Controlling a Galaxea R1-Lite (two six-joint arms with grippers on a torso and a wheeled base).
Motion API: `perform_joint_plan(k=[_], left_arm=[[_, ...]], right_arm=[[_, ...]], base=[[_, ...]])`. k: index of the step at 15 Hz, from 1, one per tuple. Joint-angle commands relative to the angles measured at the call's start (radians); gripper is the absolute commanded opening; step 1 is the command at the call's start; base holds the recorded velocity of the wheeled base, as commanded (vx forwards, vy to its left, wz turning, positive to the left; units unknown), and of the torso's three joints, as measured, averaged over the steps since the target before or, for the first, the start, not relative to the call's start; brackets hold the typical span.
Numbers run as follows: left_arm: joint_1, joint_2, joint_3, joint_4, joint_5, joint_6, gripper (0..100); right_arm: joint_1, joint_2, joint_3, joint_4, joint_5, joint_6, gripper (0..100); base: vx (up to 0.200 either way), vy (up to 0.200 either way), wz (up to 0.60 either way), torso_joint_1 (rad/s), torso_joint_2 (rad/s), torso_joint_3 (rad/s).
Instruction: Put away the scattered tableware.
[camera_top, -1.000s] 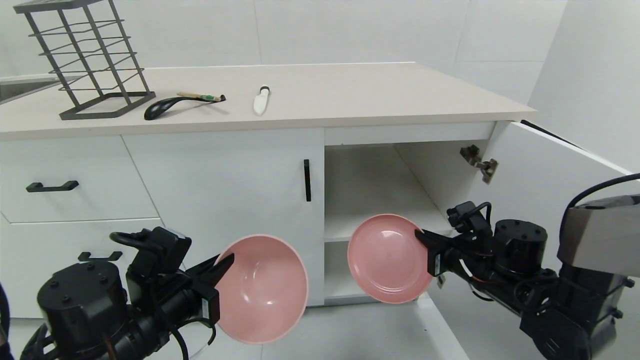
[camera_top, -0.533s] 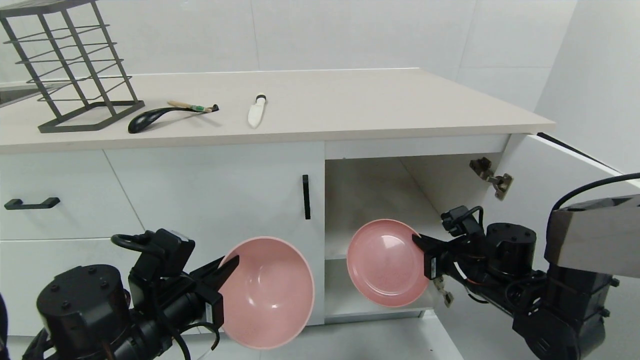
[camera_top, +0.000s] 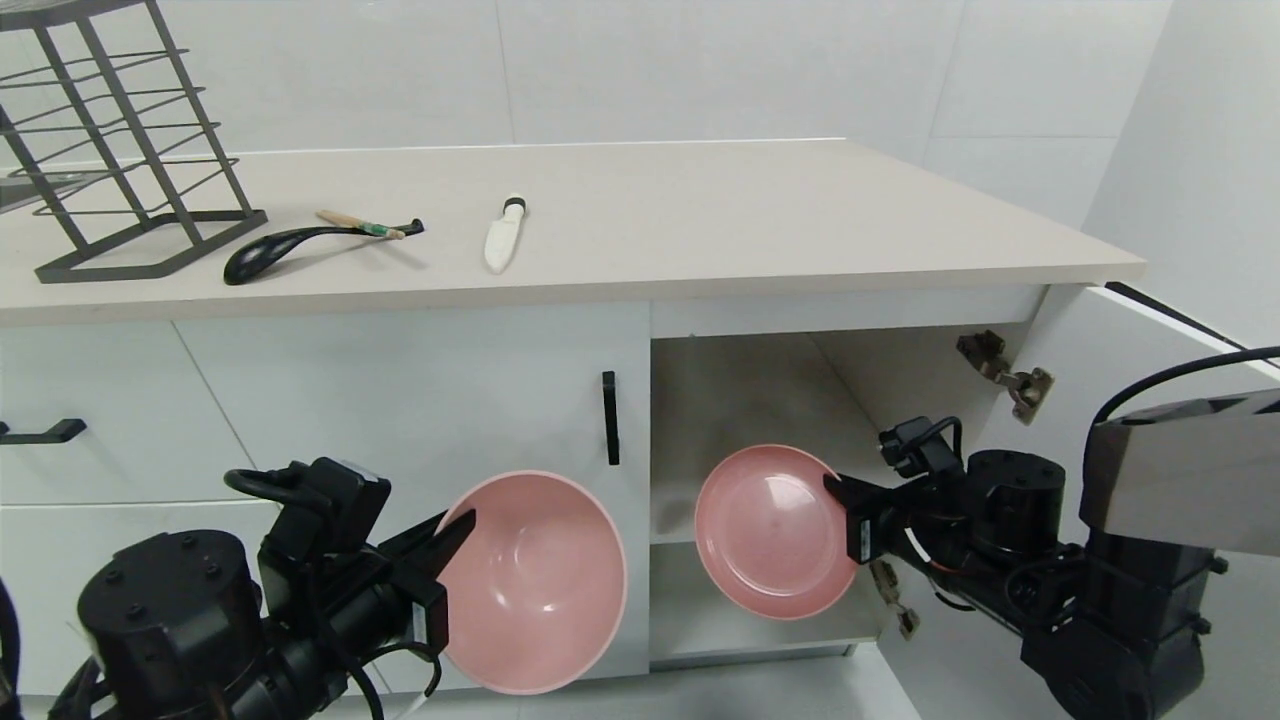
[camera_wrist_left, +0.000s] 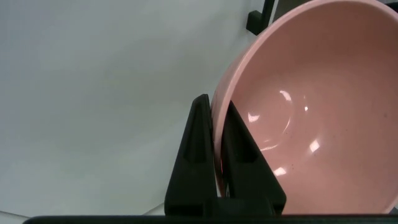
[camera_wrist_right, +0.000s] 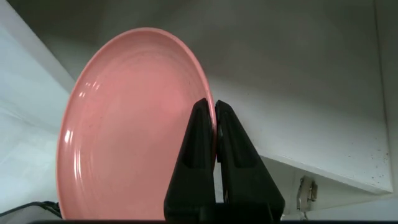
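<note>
Bowl (camera_top: 535, 585) first: pink, glossy, tipped on its side with the hollow facing the head camera, low in front of the shut cabinet door (camera_top: 420, 400). Left gripper (camera_top: 455, 525) pinches its rim, arm low and stretched forward. Plate (camera_top: 772, 530), pink too, stands on edge at the mouth of the open cabinet (camera_top: 740, 390), with the right gripper (camera_top: 835, 487) clamped on its rim. Up on the counter (camera_top: 750, 210) lie a black spoon (camera_top: 270, 245) and a white knife (camera_top: 500, 235).
</note>
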Motion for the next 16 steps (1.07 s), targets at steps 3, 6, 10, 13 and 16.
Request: perform_joint_plan(k=[3,6,10,13,16], left_arm=[[-0.003,0.002,0.000,-0.001,0.000,0.000,0],[-0.008,0.004,0.000,-0.001,0.000,0.000,0],[-0.012,0.005,0.000,-0.001,0.000,0.000,0],[-0.014,0.007,0.000,-0.001,0.000,0.000,0],[-0.014,0.016,0.000,-0.001,0.000,0.000,0]], right_arm=[[0.000,0.052,-0.090,-0.001,-0.001,0.076,0],[-0.003,0.095,-0.164,-0.001,-0.001,0.130,0],[-0.040,0.176,-0.208,-0.001,-0.001,0.154,0],[-0.056,0.226,-0.256,-0.001,-0.001,0.213,0],[-0.063,0.242,-0.300,-0.001,-0.022,0.292,0]], base=[[0.000,0.000,0.00,0.000,0.00,0.000],[0.000,0.000,0.00,0.000,0.00,0.000],[0.000,0.000,0.00,0.000,0.00,0.000],[0.000,0.000,0.00,0.000,0.00,0.000],[0.000,0.000,0.00,0.000,0.00,0.000]])
